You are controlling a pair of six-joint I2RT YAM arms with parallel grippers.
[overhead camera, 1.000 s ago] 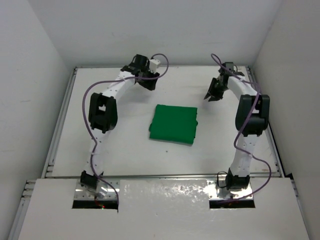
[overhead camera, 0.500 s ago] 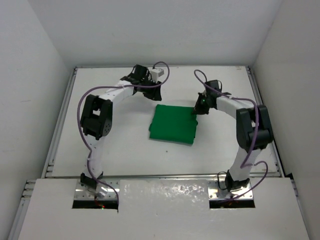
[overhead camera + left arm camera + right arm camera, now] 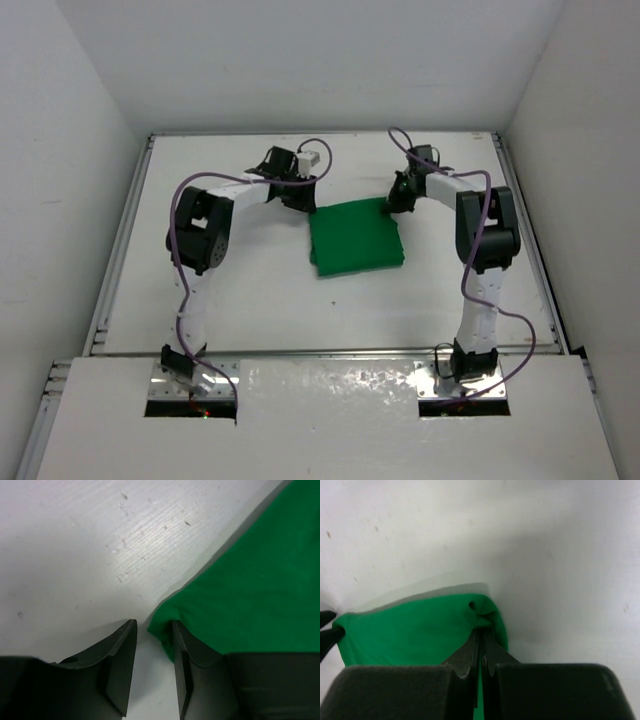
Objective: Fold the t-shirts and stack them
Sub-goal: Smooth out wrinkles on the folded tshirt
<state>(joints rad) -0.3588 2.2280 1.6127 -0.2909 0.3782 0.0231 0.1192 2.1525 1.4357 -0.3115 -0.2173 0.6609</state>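
The green t-shirt [image 3: 355,236] lies folded into a rough square on the white table [image 3: 250,290]. My left gripper [image 3: 303,200] is at its far left corner. In the left wrist view the gripper [image 3: 152,652] is open, and the shirt's corner [image 3: 165,630] lies against the inner side of the right finger [image 3: 184,675]. My right gripper [image 3: 392,205] is at the far right corner. In the right wrist view it [image 3: 481,647] is shut on a bunched fold of the shirt [image 3: 420,635].
White walls enclose the table on the left [image 3: 70,180], back [image 3: 320,70] and right [image 3: 580,180]. Purple cables [image 3: 180,230] loop off both arms. A white panel [image 3: 330,410] covers the near edge between the arm bases.
Both grippers came in from the back of the table to the shirt's far corners. The right one shut on its corner. The shirt shifted toward the back and turned slightly.
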